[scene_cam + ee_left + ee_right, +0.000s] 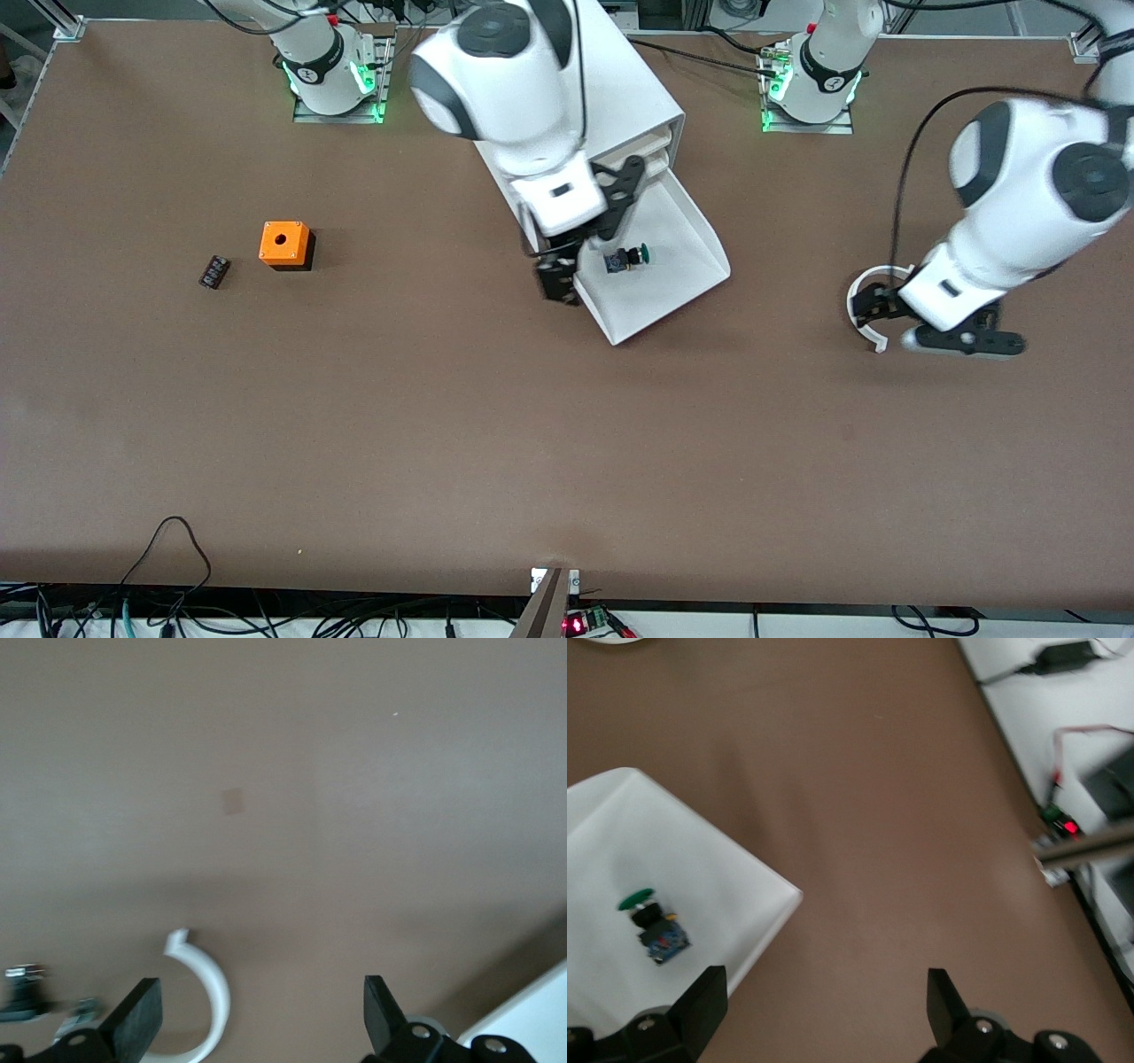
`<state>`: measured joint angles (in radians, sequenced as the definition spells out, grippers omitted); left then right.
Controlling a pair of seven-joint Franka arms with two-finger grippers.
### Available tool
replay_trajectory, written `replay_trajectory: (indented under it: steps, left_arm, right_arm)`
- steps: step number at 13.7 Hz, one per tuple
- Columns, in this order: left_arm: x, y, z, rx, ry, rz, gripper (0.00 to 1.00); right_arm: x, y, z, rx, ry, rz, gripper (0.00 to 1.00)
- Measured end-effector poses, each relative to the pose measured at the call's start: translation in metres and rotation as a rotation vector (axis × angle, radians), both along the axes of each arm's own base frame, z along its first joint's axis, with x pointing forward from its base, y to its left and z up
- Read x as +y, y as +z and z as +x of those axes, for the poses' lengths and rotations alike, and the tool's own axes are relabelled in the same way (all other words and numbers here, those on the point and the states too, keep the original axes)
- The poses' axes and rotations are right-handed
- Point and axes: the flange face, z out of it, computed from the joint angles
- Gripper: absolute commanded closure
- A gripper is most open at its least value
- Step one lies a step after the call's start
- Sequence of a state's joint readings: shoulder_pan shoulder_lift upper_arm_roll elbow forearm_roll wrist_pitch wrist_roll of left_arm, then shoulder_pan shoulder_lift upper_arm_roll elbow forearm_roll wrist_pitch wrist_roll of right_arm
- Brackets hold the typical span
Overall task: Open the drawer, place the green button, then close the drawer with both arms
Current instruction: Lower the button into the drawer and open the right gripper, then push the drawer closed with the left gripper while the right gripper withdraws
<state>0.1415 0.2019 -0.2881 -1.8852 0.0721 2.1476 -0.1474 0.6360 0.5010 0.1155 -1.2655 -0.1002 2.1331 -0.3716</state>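
Note:
The white cabinet [638, 97] stands between the two arm bases, and its lowest drawer [660, 292] is pulled out toward the front camera. The button [627, 258] lies on its side in the drawer, green cap and black body showing, also clear in the right wrist view [653, 923]. My right gripper [556, 280] hangs open over the drawer's side wall toward the right arm's end, with nothing between its fingers [709, 997]. My left gripper [873, 306] is open and empty, high over the table toward the left arm's end, beside a white ring [211, 992].
An orange box with a hole [285, 245] and a small black part [213, 271] sit on the table toward the right arm's end. The white open ring [852, 306] lies under the left hand. Cables run along the table's front edge [177, 532].

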Motion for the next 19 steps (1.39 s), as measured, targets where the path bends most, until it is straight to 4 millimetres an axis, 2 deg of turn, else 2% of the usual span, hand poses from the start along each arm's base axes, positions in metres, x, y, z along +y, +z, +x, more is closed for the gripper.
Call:
replay_trajectory:
  steps: [2,5,8,10,12,14,16,19]
  left_arm:
    - [-0.041,-0.042,-0.007,-0.035,0.087,-0.043,0.00]
    - [-0.092,-0.096,-0.025,-0.019,0.192,-0.087,0.00]
    - [-0.139,-0.142,-0.034,-0.021,0.283,-0.141,0.00]
    - [-0.161,-0.169,-0.043,0.001,0.333,-0.154,0.00]
    - [-0.175,-0.186,-0.049,0.011,0.355,-0.165,0.00]
    - [-0.183,-0.193,-0.054,0.022,0.371,-0.166,0.00]
    - [-0.186,-0.198,-0.060,0.032,0.371,-0.159,0.00]
    - [-0.190,-0.203,-0.075,0.050,0.355,-0.146,0.00]
  right_arm:
    - [-0.060,0.008,0.028,0.039,-0.151,-0.030,0.00]
    - [-0.134,-0.011,0.053,0.141,-0.484,-0.037,0.00]
    - [-0.178,-0.033,0.065,0.224,-0.878,0.007,0.00]
    - [-0.207,-0.046,0.068,0.282,-1.040,-0.026,0.00]
    - [-0.249,-0.050,0.074,0.330,-1.148,-0.076,0.00]
    - [-0.309,-0.041,0.082,0.363,-1.248,-0.101,0.00]
    - [-0.360,-0.021,0.087,0.359,-1.326,-0.083,0.00]
    - [-0.409,0.016,0.080,0.331,-1.406,-0.060,0.00]
